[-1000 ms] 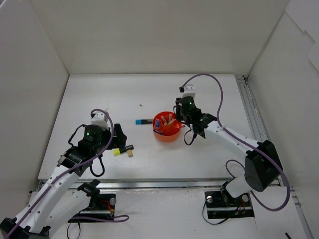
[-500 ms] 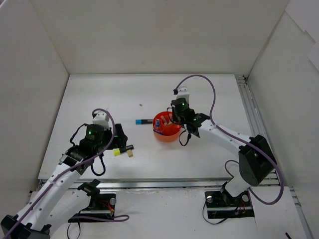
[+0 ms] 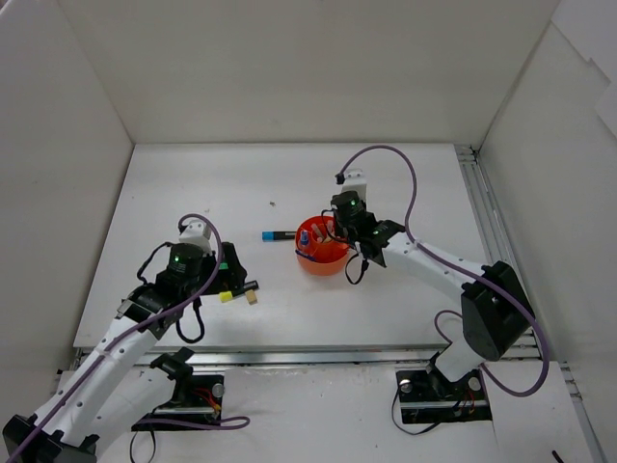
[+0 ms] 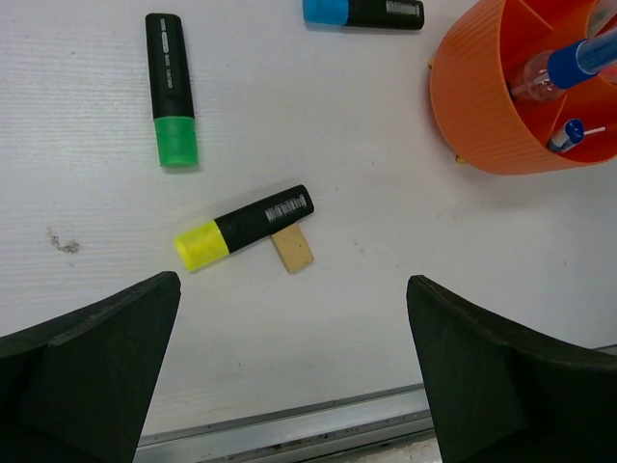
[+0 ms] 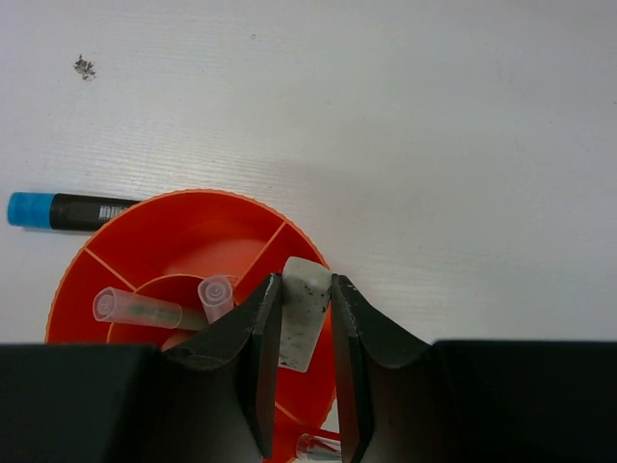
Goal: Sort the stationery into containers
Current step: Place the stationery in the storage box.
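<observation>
The table [image 4: 386, 280] is carrying a tub [image 4: 472, 106] upper right, blue highlighter [image 4: 363, 12] top, green highlighter [image 4: 170, 89] upper left, yellow highlighter [image 4: 245, 227] touching eraser [image 4: 292, 250] centre.

White eraser [image 5: 305, 313] over orange tub [image 4: 482, 96]; yellow highlighter [image 4: 246, 226] touches tan eraser [image 4: 292, 249]; green highlighter [image 4: 170, 89], blue highlighter [image 4: 362, 12] nearby.

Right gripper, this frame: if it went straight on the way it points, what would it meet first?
Probably the orange tub: the right gripper, shut on a white eraser, points down at its rim. Whether the eraser would land inside a compartment or on the rim is unclear.
</observation>
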